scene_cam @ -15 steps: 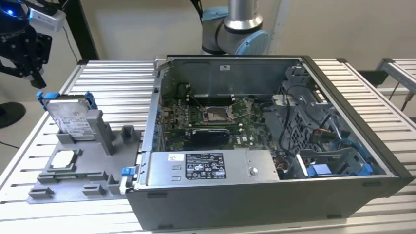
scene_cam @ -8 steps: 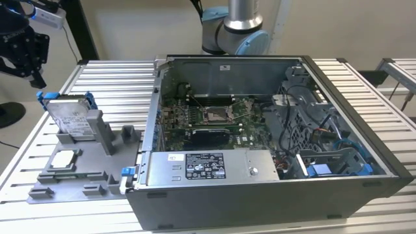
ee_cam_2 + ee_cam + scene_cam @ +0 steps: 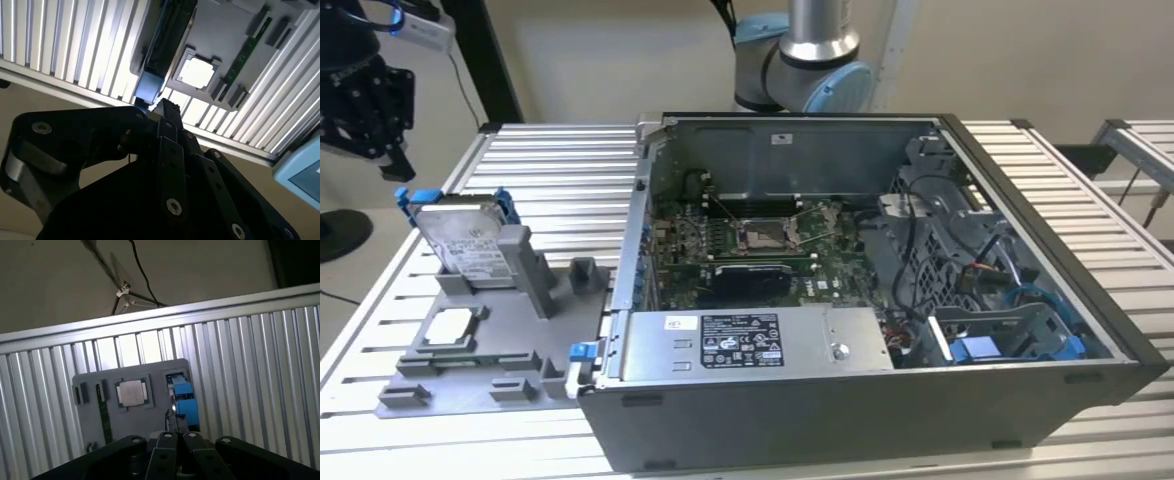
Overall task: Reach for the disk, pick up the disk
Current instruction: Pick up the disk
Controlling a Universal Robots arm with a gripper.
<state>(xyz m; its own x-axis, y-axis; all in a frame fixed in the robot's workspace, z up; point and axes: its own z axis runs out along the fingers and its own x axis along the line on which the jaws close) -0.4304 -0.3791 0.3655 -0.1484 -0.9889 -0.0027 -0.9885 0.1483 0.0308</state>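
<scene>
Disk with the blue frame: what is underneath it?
The disk stands on edge in a slot of the grey holder, which lies on the ribbed metal table. The slot covers the disk's bottom edge, so what it rests on there cannot be seen.

No print is sharp enough to read on any label; 1 white label [image 3: 474,255] with dark lines of print covers the face of the disk [image 3: 454,225], which stands just below the gripper [image 3: 394,160] in the exterior view; 1 black label [image 3: 744,340] with pale print and 1 small white sticker [image 3: 680,323] beside it lie on the grey box [image 3: 647,355] inside the open computer case [image 3: 854,420], well apart from the gripper, beyond the disk.
</scene>
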